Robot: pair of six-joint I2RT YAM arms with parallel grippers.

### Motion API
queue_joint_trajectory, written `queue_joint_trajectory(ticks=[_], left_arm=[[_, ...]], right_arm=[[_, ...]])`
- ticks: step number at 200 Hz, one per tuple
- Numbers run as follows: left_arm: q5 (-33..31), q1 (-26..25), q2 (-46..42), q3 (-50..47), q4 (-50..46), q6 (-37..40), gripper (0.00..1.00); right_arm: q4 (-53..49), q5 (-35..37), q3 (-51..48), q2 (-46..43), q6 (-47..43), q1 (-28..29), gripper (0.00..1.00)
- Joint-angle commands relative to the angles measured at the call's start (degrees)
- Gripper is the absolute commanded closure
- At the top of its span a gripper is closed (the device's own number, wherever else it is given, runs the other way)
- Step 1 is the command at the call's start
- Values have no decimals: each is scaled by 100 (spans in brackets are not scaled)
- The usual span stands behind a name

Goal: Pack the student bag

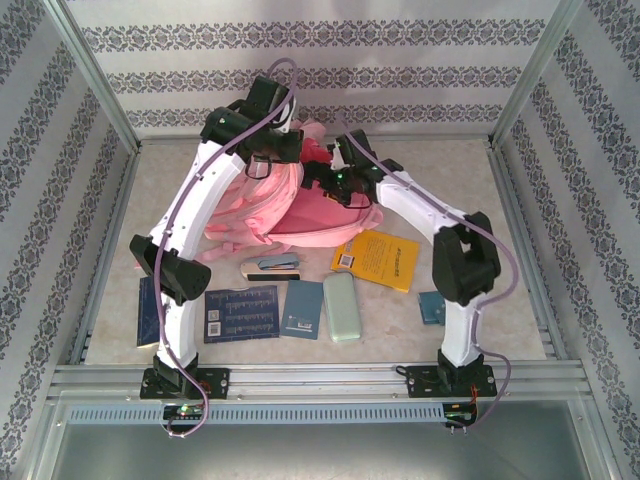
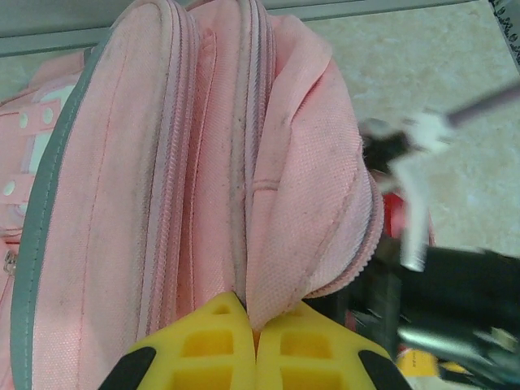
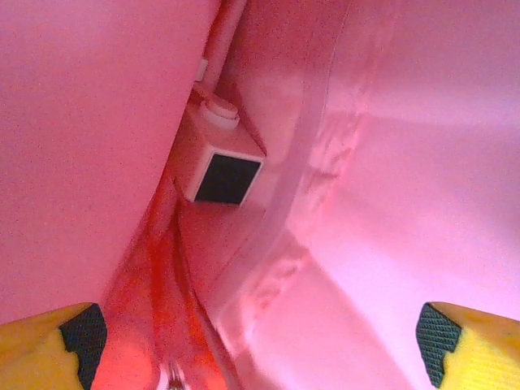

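The student bag (image 1: 275,205) lies upper centre on the tabletop (image 1: 470,190). The left pincer (image 2: 253,333) is pinched tight on a fold of its pink fabric. The right pincer (image 3: 260,337) is inside the bag, jaws spread wide and empty. What looks like a small white box (image 3: 223,166) sits ahead, upper left.

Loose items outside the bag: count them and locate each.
7: yellow book and a grey-blue item nearest the bag; navy book, teal book, green case in a row; navy item behind left arm; teal item behind right arm. Others may be hidden.
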Motion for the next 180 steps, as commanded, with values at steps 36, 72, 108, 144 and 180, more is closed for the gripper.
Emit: queue_joint_trajectory(ticks=[36,72,108,144,180], left_arm=[[-84,74,-427,-349,604,-296,100],[96,64,-784,-1228,921,-508,100],[149,62,-1337,-2250,1395,-608,100],[219,63,-1618,-2744,1644,-743,100],[311,63,-1576,-2636,1575,-836,100]], right_arm=[[-2590,3902,234,-1653,-2033,920,2],[-2405,4524,-1004,-2899,-2136,1138,2],[-2388,3312,-2230,-4133,-1544,644,2],[-2053,2357,-3786,-5439,-1523,224,2],[-2264,2182,-4590,-5881,-1412,656,2]])
